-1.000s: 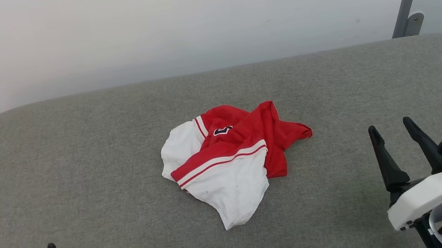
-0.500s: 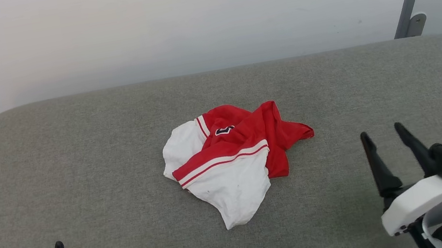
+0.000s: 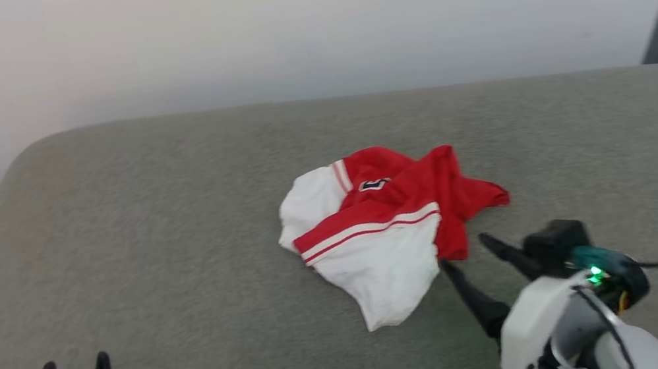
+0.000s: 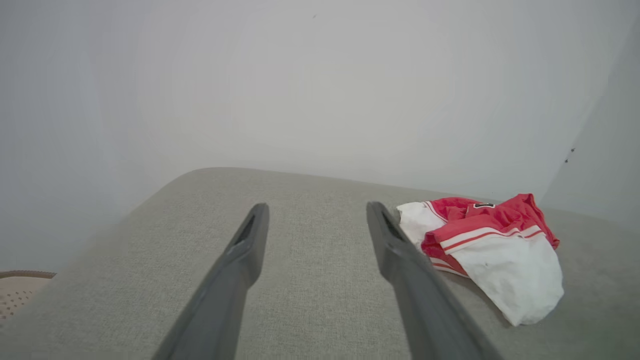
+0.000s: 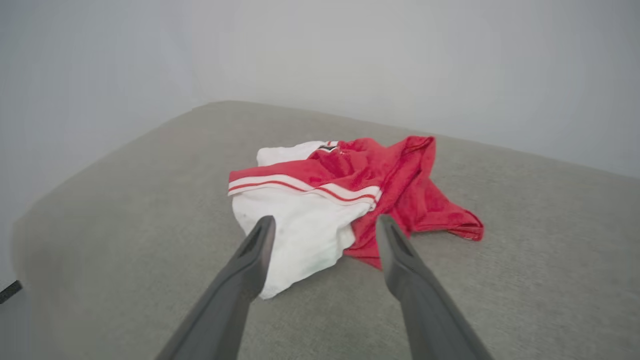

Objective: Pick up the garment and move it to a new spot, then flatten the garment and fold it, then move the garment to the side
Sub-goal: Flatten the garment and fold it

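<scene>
Grey padded surface (image 3: 145,242) under a pale wall (image 3: 275,20) is filling the head view, and the camera has turned since a second ago. The garment (image 3: 390,228) is lying crumpled mid-surface, unmoved. My right gripper (image 3: 464,253) has come in from the right, jaws spread wide, tips still well above the table, short of the garment. I'm judging the pick-up is about to begin. My left gripper (image 3: 75,364) is waiting well above the table, open and empty. Left wrist view is showing the heap off to its right, well apart. Right wrist view is giving what the head cannot: empty fingers (image 5: 240,280) framing the white corner, nothing pinched yet.
</scene>
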Controlling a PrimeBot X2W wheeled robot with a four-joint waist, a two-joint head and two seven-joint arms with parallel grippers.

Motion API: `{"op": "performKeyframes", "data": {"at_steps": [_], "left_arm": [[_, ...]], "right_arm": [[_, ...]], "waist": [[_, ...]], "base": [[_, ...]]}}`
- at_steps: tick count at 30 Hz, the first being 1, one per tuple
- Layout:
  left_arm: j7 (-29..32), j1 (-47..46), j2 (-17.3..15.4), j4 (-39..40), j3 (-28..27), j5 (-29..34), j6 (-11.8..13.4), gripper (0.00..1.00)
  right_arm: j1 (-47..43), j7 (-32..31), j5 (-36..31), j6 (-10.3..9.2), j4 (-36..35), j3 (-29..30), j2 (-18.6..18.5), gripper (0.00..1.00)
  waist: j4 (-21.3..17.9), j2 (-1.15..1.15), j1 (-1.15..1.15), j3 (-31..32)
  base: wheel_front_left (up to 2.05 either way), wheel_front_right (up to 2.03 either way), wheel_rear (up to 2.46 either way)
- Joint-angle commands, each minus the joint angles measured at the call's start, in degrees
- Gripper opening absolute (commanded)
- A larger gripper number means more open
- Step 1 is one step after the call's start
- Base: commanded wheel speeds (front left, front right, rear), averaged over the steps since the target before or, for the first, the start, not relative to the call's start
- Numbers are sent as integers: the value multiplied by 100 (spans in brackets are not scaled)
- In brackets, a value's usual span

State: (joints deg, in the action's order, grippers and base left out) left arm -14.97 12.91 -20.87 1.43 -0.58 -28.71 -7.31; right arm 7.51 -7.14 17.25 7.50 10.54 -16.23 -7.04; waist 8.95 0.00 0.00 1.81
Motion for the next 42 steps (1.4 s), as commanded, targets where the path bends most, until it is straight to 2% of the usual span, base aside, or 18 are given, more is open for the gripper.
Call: {"op": "performKeyframes", "data": {"at_steps": [1, 7, 13, 19, 20, 22, 25, 26, 27, 32, 34, 38, 42], "left_arm": [[-25, -111, -34, 8, 41, -43, -12, 100], [-14, -303, -47, -28, 341, -94, -11, 100], [-10, -660, -52, -164, 772, -172, -11, 100], [-19, -1020, -52, -337, 1149, -268, -11, 100], [-23, -1123, -50, -387, 1244, -317, -11, 100], [-24, -1182, -47, -412, 1292, -328, -11, 100], [-26, -1294, -61, -525, 1369, -405, -11, 100], [-27, -1309, -41, -542, 1352, -432, -11, 100], [-27, -1316, -34, -550, 1333, -442, -11, 100], [-28, -1230, -45, -557, 1201, -456, -12, 100], [-28, -1170, -60, -541, 1125, -449, -12, 100], [-29, -1087, -132, -472, 973, -452, -12, 100], [-29, -1014, -188, -418, 863, -461, -12, 100]], "right_arm": [[112, -132, 82, -2, 51, -113, -49, 100], [668, -928, 123, -2, 419, -662, -339, 100], [1194, -1510, 123, -2, 892, -904, -553, 100], [1695, -1997, -138, -2, 1658, -1203, -651, 100], [1821, -2115, -154, -3, 1981, -1287, -655, 100], [1882, -2172, -170, -3, 2122, -1400, -659, 100], [2040, -2380, 28, -2, 2718, -1697, -584, 100], [2077, -2405, 58, -1, 2788, -1826, -571, 31], [2125, -2425, 138, 0, 2848, -1898, -581, 0], [2295, -2471, 489, 0, 2781, -2045, -609, 0], [2387, -2525, 595, -1, 2584, -2074, -733, 0], [2382, -2738, 856, -3, 1891, -2008, -992, 0], [2175, -3063, 1010, -3, 1053, -1749, -1404, 0]], "waist": [[166, 0, 0, -56], [601, 0, 0, -254], [1123, 0, 0, -538], [1545, 0, 0, -778], [1640, 0, 0, -836], [1687, 0, 0, -866], [1758, 0, 0, -918], [1755, 0, 0, -925], [1738, 0, 0, -927], [1567, 0, 0, -893], [1447, 0, 0, -859], [1148, 0, 0, -781], [858, 0, 0, -732]], "base": [[0, 0, 0], [0, 0, 0], [0, 0, 0], [0, 0, 0], [0, 0, 0], [0, 0, 0], [0, 0, 0], [0, 0, 0], [0, 0, 0], [0, 0, 0], [0, 0, 0], [0, 0, 0], [0, 0, 0]]}}
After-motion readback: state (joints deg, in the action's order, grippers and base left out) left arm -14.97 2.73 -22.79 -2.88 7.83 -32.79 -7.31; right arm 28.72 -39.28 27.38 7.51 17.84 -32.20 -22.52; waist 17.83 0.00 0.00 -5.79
